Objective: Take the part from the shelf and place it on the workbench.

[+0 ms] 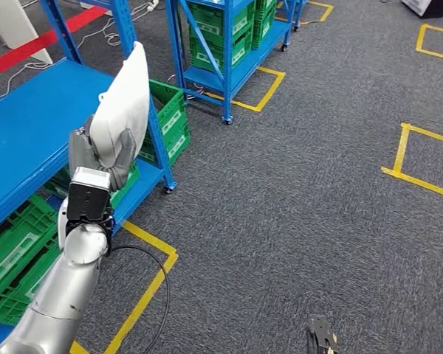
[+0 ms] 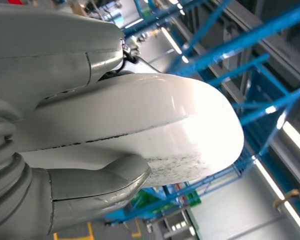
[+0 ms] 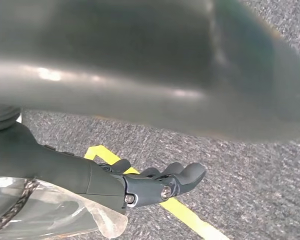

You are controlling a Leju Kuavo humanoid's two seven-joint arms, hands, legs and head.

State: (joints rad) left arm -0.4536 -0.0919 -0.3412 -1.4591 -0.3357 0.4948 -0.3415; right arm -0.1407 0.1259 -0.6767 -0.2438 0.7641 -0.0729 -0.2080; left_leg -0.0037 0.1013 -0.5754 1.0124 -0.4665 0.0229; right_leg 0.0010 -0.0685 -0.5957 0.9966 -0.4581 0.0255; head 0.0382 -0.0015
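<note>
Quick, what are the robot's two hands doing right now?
Left hand: holding the white part, lifted beside the blue shelf.
Right hand: holding nothing, fingers stretched out over the floor.

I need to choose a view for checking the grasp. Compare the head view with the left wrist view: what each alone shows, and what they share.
Head view alone: the silver left arm and the right hand low at the frame's edge.

Left wrist view alone: the grey thumb pressed against the part, and long ceiling lights.

Both: the left hand gripping the smooth white rounded part, blue metal shelving, green plastic crates and yellow floor tape.
</note>
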